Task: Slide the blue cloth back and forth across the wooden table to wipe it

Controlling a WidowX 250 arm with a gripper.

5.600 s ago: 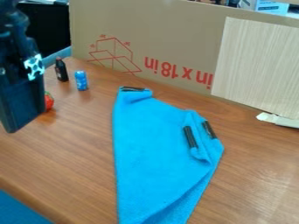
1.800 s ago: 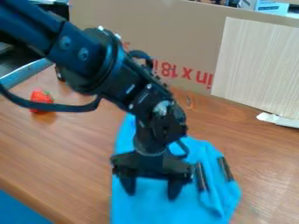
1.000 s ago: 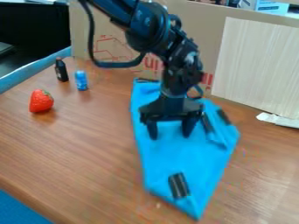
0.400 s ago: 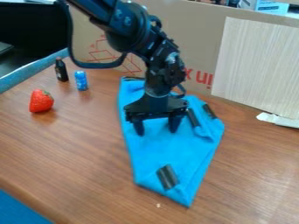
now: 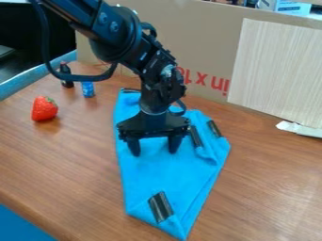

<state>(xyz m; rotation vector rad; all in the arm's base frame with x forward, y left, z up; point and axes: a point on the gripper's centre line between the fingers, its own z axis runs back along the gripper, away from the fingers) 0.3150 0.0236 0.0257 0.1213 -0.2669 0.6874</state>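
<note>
The black gripper (image 5: 153, 151) hangs over the middle of a blue cloth (image 5: 151, 174), its two fingers spread apart and pointing down onto the fabric. Nothing shows between them, and the tips look to be at or just above the cloth. The cloth lies on the wooden table, folded, with a pointed corner toward the front. A dark striped patch (image 5: 161, 207) sits near that front corner, dark strips (image 5: 196, 136) lie on the right fold, and another is at the back left edge, partly behind the arm.
At the left on the table (image 5: 56, 164) stands a red strawberry (image 5: 44, 108). Behind it are a small dark bottle (image 5: 65, 75) and a blue can (image 5: 88, 89), near the arm's cable. A cardboard panel (image 5: 207, 47) with a pale wood-grain board (image 5: 277, 70) borders the back.
The gripper came in from the left over the cloth, moved back, and then shifted left. The cloth slid left with it, and its front corner now lies folded with the striped patch showing.
</note>
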